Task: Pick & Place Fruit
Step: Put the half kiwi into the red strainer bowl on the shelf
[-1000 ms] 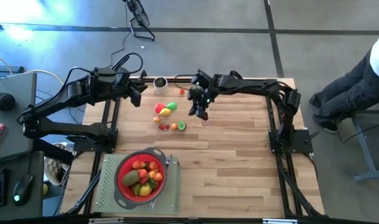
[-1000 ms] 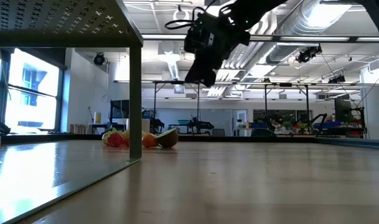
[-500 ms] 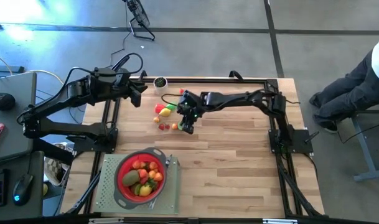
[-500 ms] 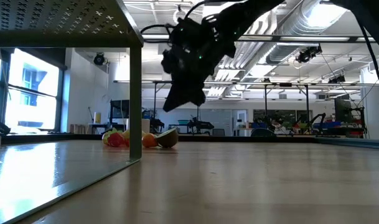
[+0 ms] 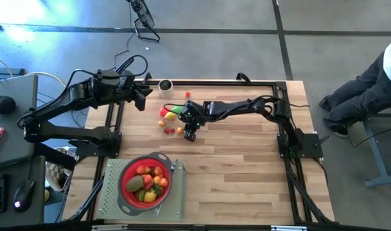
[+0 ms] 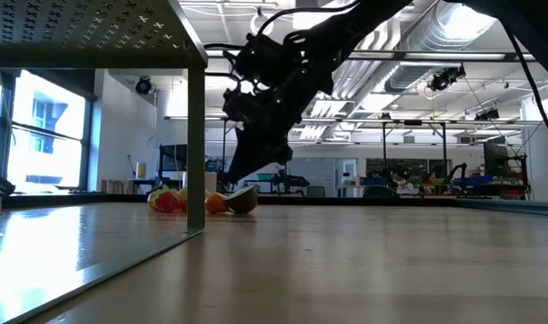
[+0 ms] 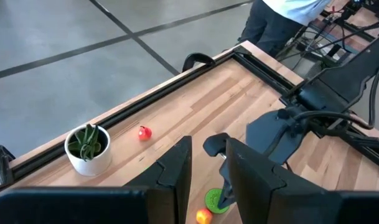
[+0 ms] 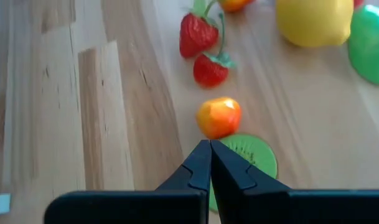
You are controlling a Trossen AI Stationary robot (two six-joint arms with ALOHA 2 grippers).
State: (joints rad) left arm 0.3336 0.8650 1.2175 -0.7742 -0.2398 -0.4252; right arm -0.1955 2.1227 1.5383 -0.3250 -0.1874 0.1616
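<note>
The right gripper (image 5: 190,135) hangs low over the wooden counter (image 5: 246,173), jaws pressed together, empty, just beside a green kiwi slice (image 8: 254,160) and a small orange fruit (image 8: 219,117). Two strawberries (image 8: 197,34) and a yellow lemon (image 8: 313,22) lie just beyond. More fruit fills the red strainer (image 5: 144,181) at the near left. The left gripper (image 5: 142,101) waits at the far left, jaws slightly spread, empty.

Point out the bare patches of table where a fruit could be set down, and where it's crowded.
Free: the wood right of the right gripper, and the stretch between the loose fruit and the strainer. Crowded: around that fruit, with the small pot near the far edge; the strainer fills the near-left corner.
</note>
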